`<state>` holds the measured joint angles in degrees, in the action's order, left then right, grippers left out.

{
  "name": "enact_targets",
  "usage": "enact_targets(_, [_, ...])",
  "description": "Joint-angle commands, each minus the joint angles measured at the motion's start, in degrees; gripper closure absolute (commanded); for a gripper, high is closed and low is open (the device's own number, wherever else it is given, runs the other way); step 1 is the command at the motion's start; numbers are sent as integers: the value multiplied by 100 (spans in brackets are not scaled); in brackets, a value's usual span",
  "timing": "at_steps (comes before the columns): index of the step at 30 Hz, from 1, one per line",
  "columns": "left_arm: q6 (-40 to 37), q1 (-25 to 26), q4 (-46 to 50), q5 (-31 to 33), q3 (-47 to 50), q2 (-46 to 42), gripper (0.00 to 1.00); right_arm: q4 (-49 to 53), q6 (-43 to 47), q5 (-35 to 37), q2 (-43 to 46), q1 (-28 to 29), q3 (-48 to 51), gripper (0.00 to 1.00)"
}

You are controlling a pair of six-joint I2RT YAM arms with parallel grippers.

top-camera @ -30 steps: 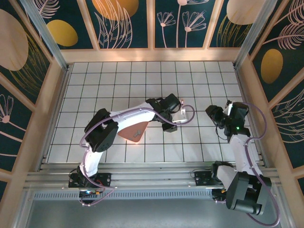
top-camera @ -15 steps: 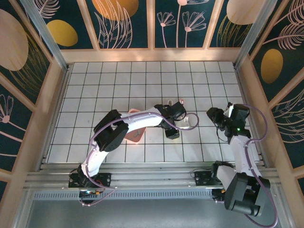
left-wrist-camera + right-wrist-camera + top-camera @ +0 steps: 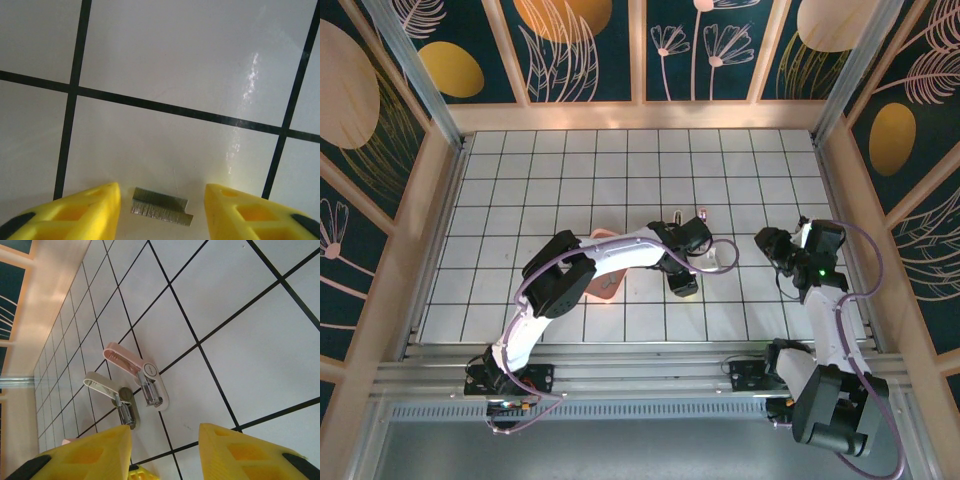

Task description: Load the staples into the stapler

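The counter is carrying everything. The right hand is hanging partly open and empty above two staplers, one pink and one white, which seem to be lying opened. The left hand is hovering low, its jaws standing apart and gripping nothing. The staples are lying flat on a tile between them, untouched. I am judging that loading is not yet done: gripping, carrying and inserting are remaining.
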<state>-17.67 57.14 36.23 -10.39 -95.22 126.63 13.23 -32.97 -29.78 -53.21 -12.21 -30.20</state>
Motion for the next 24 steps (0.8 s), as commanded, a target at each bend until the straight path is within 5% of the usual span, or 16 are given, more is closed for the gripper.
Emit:
enact_targets(1, [62, 16, -19, 63, -113, -136, 46, 143, 10, 115, 124, 123, -121, 59])
enact_targets(15, [824, -66, -2014, 467, 1731, -2197, 28, 913, 351, 1314, -613, 2030, -909, 58])
enact_targets(24, [1889, -774, -3661, 608, 3663, -3752, 23, 1752, 189, 1958, -1409, 3533, -1332, 59])
